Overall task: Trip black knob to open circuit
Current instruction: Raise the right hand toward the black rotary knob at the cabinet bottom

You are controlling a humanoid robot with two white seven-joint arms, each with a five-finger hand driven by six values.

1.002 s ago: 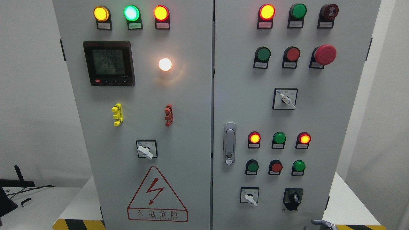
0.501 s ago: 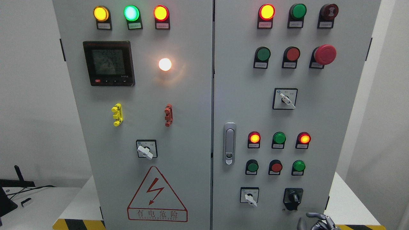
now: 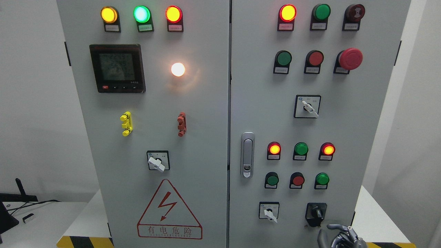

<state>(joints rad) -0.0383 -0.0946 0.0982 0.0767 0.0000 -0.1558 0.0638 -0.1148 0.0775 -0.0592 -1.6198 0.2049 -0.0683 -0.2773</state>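
The black knob (image 3: 315, 213) sits at the lower right of the grey cabinet's right door (image 3: 344, 137), its handle turned slightly off vertical. My right hand (image 3: 339, 236) comes up from the bottom edge just below and right of the knob, with grey fingers (image 3: 336, 227) spread and holding nothing. A small gap separates the fingertips from the knob. The left arm does not show.
A white selector switch (image 3: 268, 210) is left of the black knob. Green and red pushbuttons (image 3: 297, 180) and lit lamps (image 3: 301, 149) sit above it. The door handle (image 3: 247, 155) stands near the seam. Yellow-black hazard tape (image 3: 84, 241) marks the base.
My right hand has risen from the bottom edge toward the black knob, more fingers now showing. The panel itself is unchanged.
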